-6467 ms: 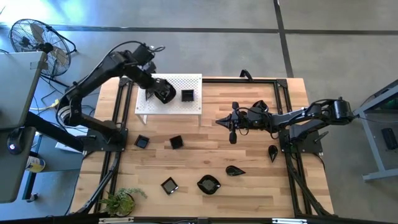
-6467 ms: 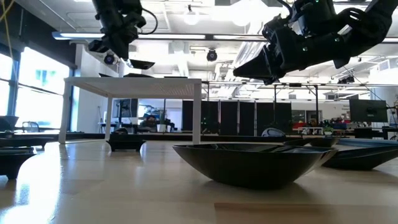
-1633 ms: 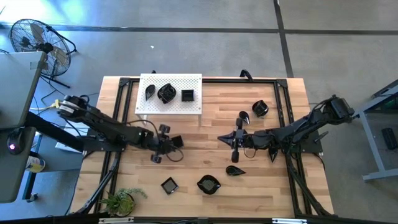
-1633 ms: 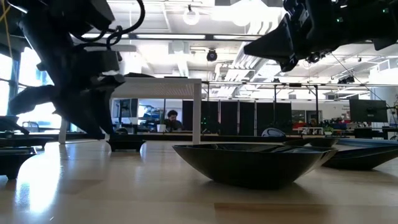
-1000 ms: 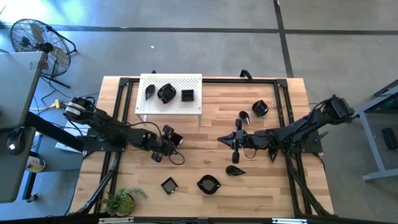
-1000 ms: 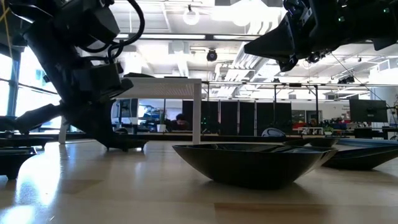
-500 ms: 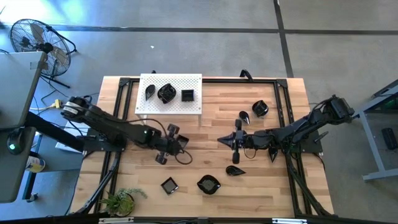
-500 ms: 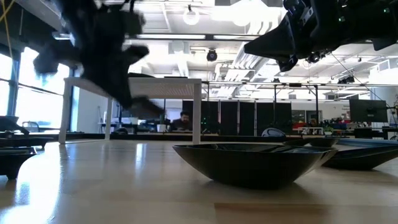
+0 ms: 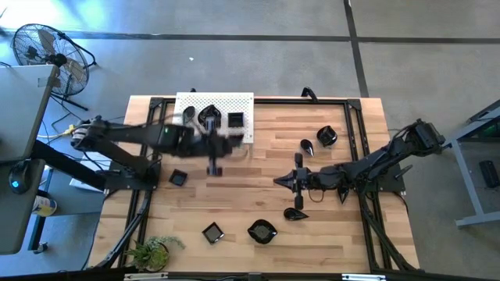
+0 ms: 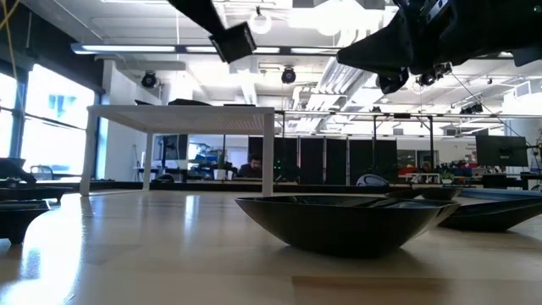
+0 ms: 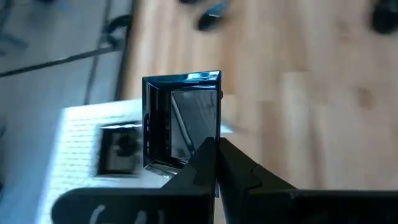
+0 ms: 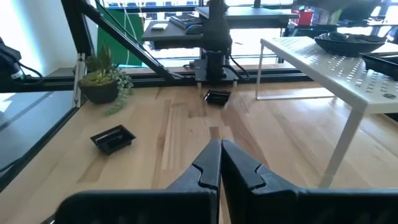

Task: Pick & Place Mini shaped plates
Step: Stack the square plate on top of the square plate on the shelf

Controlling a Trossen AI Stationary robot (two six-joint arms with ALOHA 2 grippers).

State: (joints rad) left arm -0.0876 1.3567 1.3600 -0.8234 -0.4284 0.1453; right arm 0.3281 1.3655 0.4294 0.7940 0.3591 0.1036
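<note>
In the left wrist view my left gripper is shut on a small glossy black square plate. The low view shows that plate high above the table. In the high view the gripper is blurred beside the near edge of the white perforated board. Three plates rest on the board, among them a square one. My right gripper hangs shut over the table's middle with nothing in it; the right wrist view shows it the same way. Several more plates lie on the table. My left gripper pinches one side of the square plate's rim between its two fingers, near a corner. The plate stands out beyond the fingertips, its hollow face showing to the wrist camera. It is tilted and clear of both the table and the board.
Loose plates on the wood: two squares, a wavy one, a teardrop near my right gripper, and two more at the far right. A potted plant stands at the near left corner.
My left gripper has risen from the table with the square plate in its hold and has moved toward the far edge, up to the white board. The plate, earlier down at the tabletop, now hangs clear and high.
</note>
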